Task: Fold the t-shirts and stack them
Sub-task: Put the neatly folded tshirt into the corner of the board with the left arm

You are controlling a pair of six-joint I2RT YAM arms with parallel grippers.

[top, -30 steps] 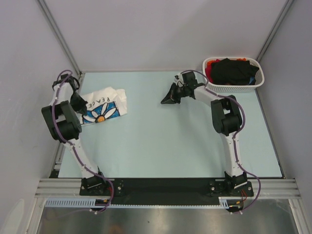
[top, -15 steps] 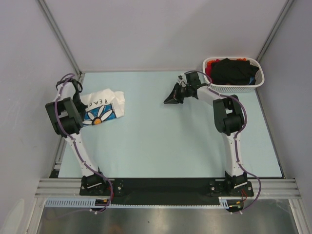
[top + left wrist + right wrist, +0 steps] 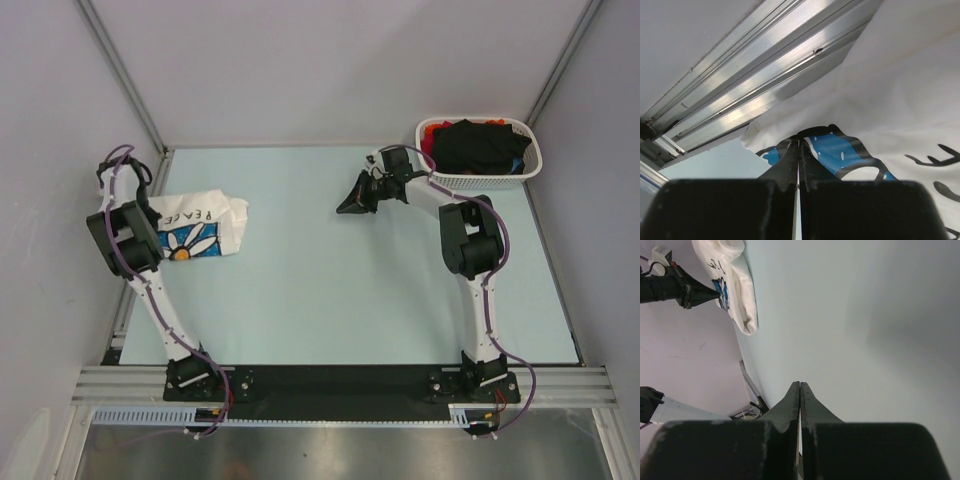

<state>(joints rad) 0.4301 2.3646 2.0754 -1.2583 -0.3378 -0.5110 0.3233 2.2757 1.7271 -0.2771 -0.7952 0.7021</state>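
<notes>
Your left gripper (image 3: pixel 799 145) has its two black fingers pressed together, and between the tips it pinches a fold of the white cloth t-shirt (image 3: pixel 200 222) with the blue-square daisy print and dark letters. This shirt lies folded into a small packet on the left side of the pale blue table (image 3: pixel 330 290), close to the left edge and beside the ribbed aluminium rail (image 3: pixel 765 65). In the top view the left arm (image 3: pixel 125 240) covers the left end of the shirt, so you cannot see the grip there. The left wrist view shows it, at the border of the blue print.

Your right gripper (image 3: pixel 800 384) is closed too, finger against finger, with nothing between them. It is low over the bare far part of the table, right of the middle and well apart from the daisy shirt. Its tips do not touch the surface. Near it, in the far right corner, stands the white perforated plastic basket (image 3: pixel 480 182). Inside it a black t-shirt (image 3: pixel 480 145) lies heaped on top, and a bit of a red t-shirt (image 3: pixel 428 148) shows at the basket's left wall.
</notes>
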